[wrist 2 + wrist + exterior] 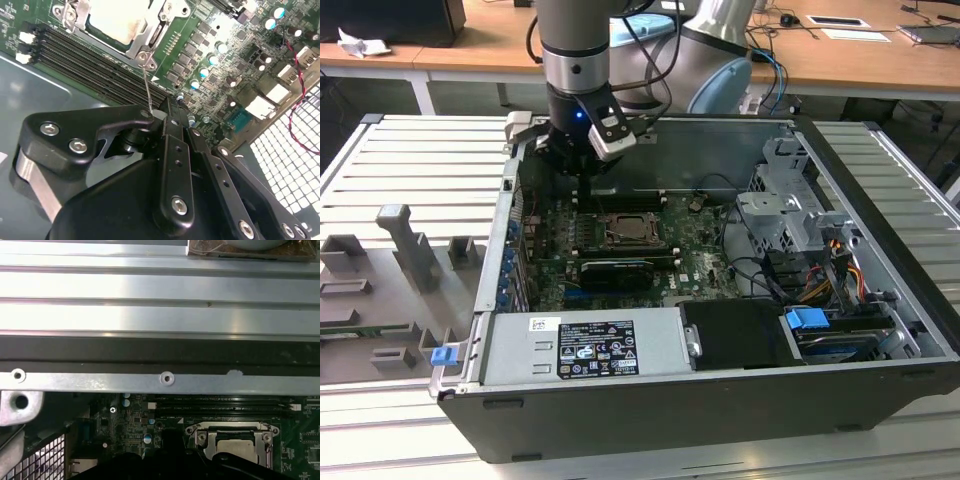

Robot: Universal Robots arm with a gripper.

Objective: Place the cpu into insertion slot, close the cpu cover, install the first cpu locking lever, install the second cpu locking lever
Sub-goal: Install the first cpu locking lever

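Slatted table (410, 170): one case (650, 425), one seated cpu (117, 20), one end effector (582, 183).

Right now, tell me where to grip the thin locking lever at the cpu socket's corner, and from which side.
Grip the locking lever near its free end, by the gripper, probably from above. It is a thin wire rod rising from its pivot at a corner of the cpu cover, so the far end gives most leverage; pinch across it.

power supply label (595, 350), print unreadable
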